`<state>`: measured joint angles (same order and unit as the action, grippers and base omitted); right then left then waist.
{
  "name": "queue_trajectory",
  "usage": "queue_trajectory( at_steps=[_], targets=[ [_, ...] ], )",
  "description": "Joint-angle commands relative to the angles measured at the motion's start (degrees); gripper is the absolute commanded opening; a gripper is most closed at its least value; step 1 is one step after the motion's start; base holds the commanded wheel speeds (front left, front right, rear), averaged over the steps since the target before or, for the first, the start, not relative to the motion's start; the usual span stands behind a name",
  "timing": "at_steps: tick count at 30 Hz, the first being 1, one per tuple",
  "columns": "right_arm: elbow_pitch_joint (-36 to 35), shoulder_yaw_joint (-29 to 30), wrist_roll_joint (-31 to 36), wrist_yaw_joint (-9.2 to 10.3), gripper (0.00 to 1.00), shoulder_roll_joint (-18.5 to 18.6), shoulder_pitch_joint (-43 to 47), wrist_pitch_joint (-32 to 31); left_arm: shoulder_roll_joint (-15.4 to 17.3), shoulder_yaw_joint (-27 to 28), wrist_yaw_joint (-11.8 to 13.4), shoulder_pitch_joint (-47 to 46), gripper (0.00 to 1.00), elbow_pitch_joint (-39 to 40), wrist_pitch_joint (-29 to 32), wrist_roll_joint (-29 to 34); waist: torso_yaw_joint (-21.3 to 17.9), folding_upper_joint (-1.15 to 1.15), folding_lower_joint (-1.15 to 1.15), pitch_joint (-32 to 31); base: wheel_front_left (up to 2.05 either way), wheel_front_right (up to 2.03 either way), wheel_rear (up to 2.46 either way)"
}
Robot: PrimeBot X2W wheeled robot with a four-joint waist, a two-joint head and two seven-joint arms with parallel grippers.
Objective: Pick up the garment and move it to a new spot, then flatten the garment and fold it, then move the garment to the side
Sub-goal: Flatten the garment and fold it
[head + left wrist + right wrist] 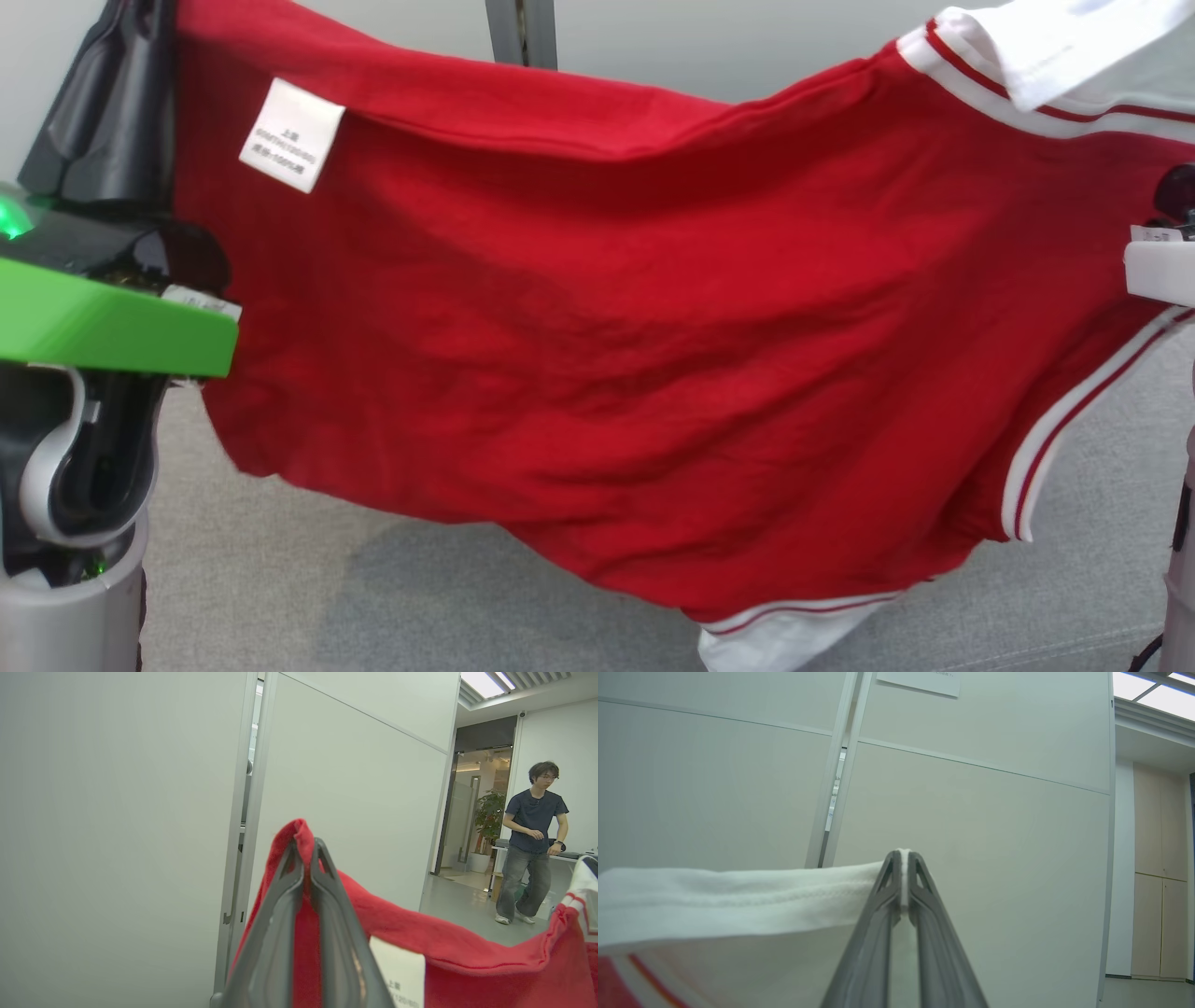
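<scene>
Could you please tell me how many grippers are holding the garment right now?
2. The left gripper pinches a red edge of the garment; the right gripper pinches its white part.

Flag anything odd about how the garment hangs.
The garment hangs askew between the left gripper and right gripper: its lower edge slopes down rightward, and its care label faces the camera, so it may be inside out.

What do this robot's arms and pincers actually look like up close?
The left gripper and the right gripper each have two long dark grey fingers tapering to points, with triangular cut-outs near the tips. The left arm's wrist carries a bright green panel, glossy black housing with a green light, and a silvery round forearm. The right wrist shows a white block.
</scene>
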<state>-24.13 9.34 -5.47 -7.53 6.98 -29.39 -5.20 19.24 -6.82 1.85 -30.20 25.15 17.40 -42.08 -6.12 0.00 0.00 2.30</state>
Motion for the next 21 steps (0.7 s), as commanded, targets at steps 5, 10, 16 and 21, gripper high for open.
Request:
queue_trajectory(
  at_steps=[5,10,16,21],
  targets=[
    [1.98,-1.50,0.02,0.09,0.00,0.85,-1.87,-1.11,0.93,-1.61,-1.17,-2.94,0.00,-3.71,-0.09,1.98,0.53,0.00,0.00,4.81,0.00,0.00,0.00],
    [8.69,-4.30,0.24,0.09,0.00,1.17,-7.76,-0.14,1.12,-2.43,-2.25,-8.16,0.00,-10.38,-1.10,3.83,0.91,0.00,0.00,11.31,0.00,0.00,0.00],
    [24.33,-9.25,5.12,0.09,0.00,2.94,-24.81,3.74,1.51,-3.50,-3.83,-22.67,0.00,-23.48,-3.20,8.12,0.61,0.00,0.00,18.75,0.00,0.00,0.00],
    [39.19,-12.02,10.67,0.09,0.00,1.01,-40.80,9.47,1.13,-4.30,-4.33,-34.72,0.00,-34.90,-6.94,12.01,-0.90,0.00,0.00,23.16,0.00,0.00,0.00]
  ],
)
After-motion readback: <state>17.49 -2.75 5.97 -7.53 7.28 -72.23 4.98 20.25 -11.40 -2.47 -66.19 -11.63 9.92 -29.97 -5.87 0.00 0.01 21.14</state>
